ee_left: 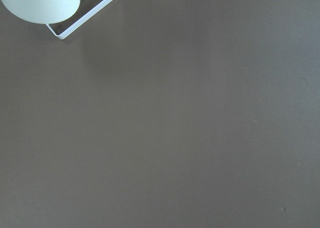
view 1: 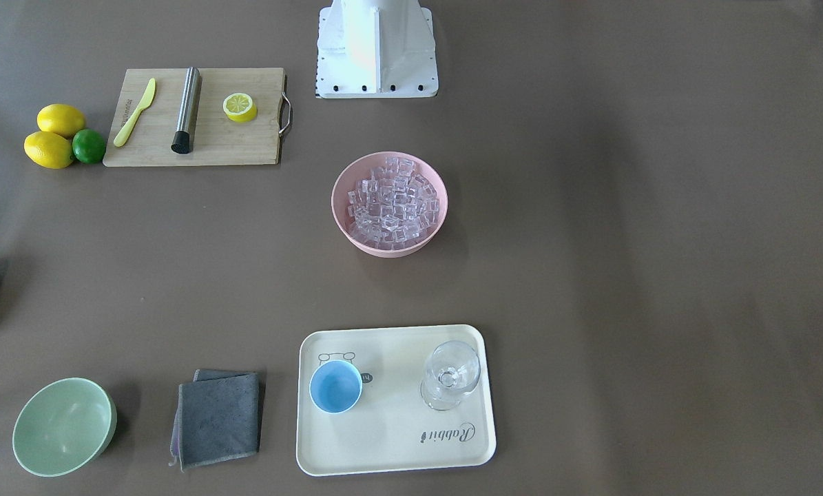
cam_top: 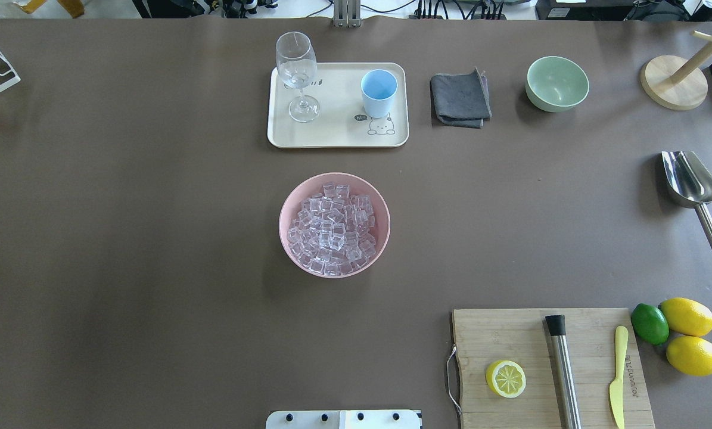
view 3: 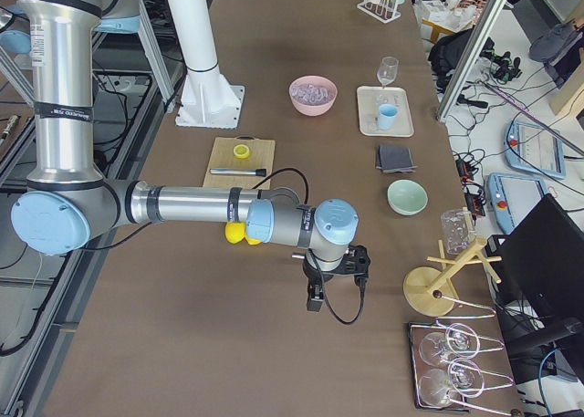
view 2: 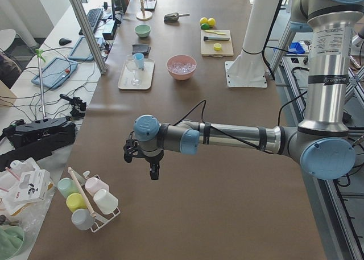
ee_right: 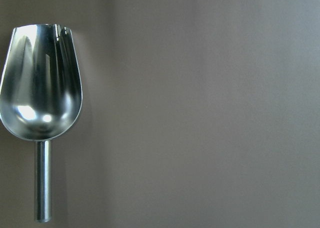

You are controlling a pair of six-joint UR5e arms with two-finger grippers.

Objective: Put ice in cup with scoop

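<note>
The steel scoop (cam_top: 689, 182) lies alone on the table at the robot's right, trough away from the robot; the right wrist view shows it from above (ee_right: 42, 98). The ice (cam_top: 332, 229) fills a pink bowl (cam_top: 284, 208) at the table's middle. The light-blue cup (cam_top: 379, 93) stands upright on a cream tray (cam_top: 338, 134) beyond the bowl. My right gripper (view 3: 315, 297) shows in the exterior right view, above the table's right end. My left gripper (view 2: 151, 170) shows only in the exterior left view, above the left end. I cannot tell whether either is open or shut.
A clear stemmed glass (cam_top: 297, 74) shares the tray. A grey cloth (cam_top: 460, 97) and pale green bowl (cam_top: 556, 83) lie right of it. A cutting board (cam_top: 528, 339) holds a steel cylinder (cam_top: 563, 369), knife and half lemon. A mug rack (ee_left: 90, 13) stands near the left gripper.
</note>
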